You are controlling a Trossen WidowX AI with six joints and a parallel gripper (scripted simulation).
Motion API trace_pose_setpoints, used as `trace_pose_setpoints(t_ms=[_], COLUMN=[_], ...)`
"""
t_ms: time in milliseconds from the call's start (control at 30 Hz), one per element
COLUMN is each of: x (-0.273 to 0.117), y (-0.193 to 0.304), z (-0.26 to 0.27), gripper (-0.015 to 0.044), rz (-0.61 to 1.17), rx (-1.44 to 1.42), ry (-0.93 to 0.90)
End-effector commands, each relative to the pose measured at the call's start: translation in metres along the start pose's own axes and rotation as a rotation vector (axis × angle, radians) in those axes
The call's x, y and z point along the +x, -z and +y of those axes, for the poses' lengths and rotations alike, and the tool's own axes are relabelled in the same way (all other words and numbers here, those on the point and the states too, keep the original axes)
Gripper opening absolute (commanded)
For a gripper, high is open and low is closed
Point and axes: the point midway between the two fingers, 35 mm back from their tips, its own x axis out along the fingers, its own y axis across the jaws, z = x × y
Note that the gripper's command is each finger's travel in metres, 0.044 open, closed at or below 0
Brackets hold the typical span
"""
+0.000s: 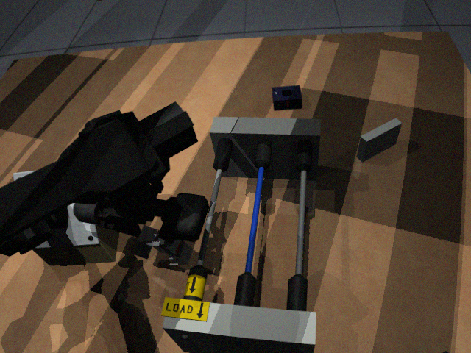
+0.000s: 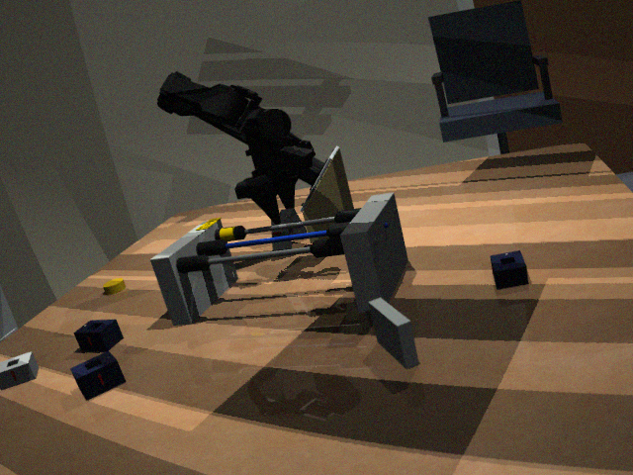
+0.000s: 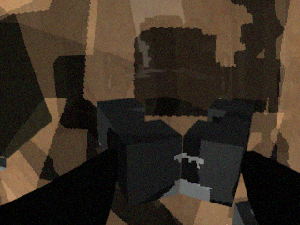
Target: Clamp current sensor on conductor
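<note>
Grips the open split-core current sensor (image 1: 143,243) (image 2: 289,221) (image 3: 155,169) between the fingertips of the black gripper (image 1: 155,237) (image 2: 282,215) (image 3: 180,160), pressing at its two spread halves. Sits apart from the LOAD conductor (image 1: 213,214) (image 2: 291,225), near its yellow-sleeved end, on the side away from the blue conductor (image 1: 255,220) (image 2: 278,238); not clamped round it, not latched. Cannot tell from these views which way the sensor's arrow points, or whether its underside touches the table (image 1: 388,265) (image 2: 510,439). At one end of the LOAD conductor, shows the yellow LOAD marker (image 1: 185,308) (image 2: 208,225) with its arrow pointing away from the bare rod. Beyond the blue conductor, runs to a second gray conductor (image 1: 300,223) (image 2: 260,255). Farther out on that same side of the LOAD conductor, leads to a small gray slab (image 1: 380,140) (image 2: 394,332), well apart.
</note>
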Motion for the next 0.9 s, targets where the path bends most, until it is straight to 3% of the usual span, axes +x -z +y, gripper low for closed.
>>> trace_pose_setpoints(t_ms=[0, 533, 867], x=[-0.02, -0.092, -0.093], y=[-0.004, -0.003, -0.005], z=[-0.003, -0.005, -0.035], gripper=[0.0, 0.0, 0.0], rz=[-0.009, 0.015, 0.011], rx=[0.002, 0.0, -0.039], ry=[-0.002, -0.002, -0.001])
